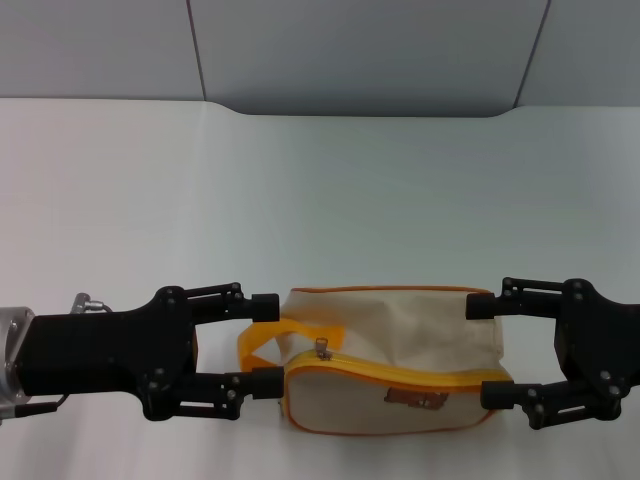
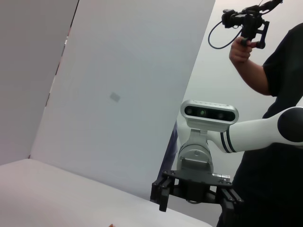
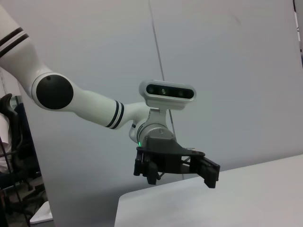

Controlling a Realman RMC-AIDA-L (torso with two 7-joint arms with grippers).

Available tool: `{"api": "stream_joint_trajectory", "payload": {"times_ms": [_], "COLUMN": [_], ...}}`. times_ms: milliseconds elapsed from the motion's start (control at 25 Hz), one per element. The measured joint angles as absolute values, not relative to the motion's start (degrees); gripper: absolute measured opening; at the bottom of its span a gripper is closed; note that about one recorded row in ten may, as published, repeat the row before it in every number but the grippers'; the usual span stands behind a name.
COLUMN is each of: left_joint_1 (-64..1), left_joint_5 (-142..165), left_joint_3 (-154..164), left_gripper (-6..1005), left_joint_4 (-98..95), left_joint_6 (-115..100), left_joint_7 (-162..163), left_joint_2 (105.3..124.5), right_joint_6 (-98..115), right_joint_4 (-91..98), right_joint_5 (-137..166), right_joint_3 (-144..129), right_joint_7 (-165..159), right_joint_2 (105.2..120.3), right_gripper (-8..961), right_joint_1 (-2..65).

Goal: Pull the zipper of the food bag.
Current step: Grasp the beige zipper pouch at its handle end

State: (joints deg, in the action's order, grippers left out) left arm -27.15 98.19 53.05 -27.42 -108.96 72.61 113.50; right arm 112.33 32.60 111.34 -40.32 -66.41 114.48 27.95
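Your left gripper point(image 1: 266, 343) has its jaws spread wide, one fingertip by the bag's far left corner, the other at the near left end, just beside the handle point(image 1: 262, 340). Your right gripper point(image 1: 488, 350) is spread the same way at the opposite end, its tips bracketing the right side of the bag point(image 1: 390, 350). Neither one pinches anything; whether the tips touch the canvas you cannot tell.

The bag lies on its side between the two grippers, near the front edge of the table point(image 1: 320, 190). The zipper point(image 1: 400, 377) curves along the near upper edge, and its pull tab point(image 1: 323, 348) sits at the left end, close to the handle. The band looks closed along its visible length, so the pull seems not yet begun: gripping the tab and drawing it along the band are still ahead of you.

The table is plain white. Behind it stand pale grey wall panels. The left wrist view shows a person point(image 2: 265, 71) in black holding up a camera rig behind the right arm.
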Motion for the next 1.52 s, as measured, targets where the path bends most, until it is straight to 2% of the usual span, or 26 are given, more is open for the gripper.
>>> {"api": "stream_joint_trajectory", "payload": {"times_ms": [480,640,1000,1320,1440,1520], "left_joint_1": [-26.90,-25.81,-27.11,-28.17,-29.31,-29.66], "left_joint_5": [99.89,105.53,110.63,105.91,106.14,106.27], "left_joint_3": [53.24,53.16,53.08,52.85,53.40,53.47], "left_gripper": [785,775,754,735,728,669], "left_joint_4": [-27.38,-26.89,-26.73,-26.28,-24.33,-23.65], "left_joint_6": [-106.37,-98.31,-88.21,-83.55,-83.42,-83.42], "left_joint_7": [72.76,72.41,70.42,66.90,64.23,63.69], "left_joint_2": [113.53,114.35,118.27,118.72,118.64,118.60], "right_joint_6": [112.76,112.49,112.44,112.45,112.36,112.35], "right_joint_4": [32.64,32.66,32.77,32.82,32.87,32.88], "right_joint_5": [111.44,111.45,111.45,111.17,110.96,110.95], "right_joint_3": [-40.17,-40.09,-40.05,-39.82,-37.67,-37.08], "right_joint_7": [-66.01,-65.95,-65.90,-65.73,-64.85,-64.56], "right_joint_2": [114.52,114.52,114.52,114.52,115.10,115.25], "right_gripper": [824,817,803,791,787,783], "right_joint_1": [27.95,27.95,28.12,27.97,27.90,27.88]}}
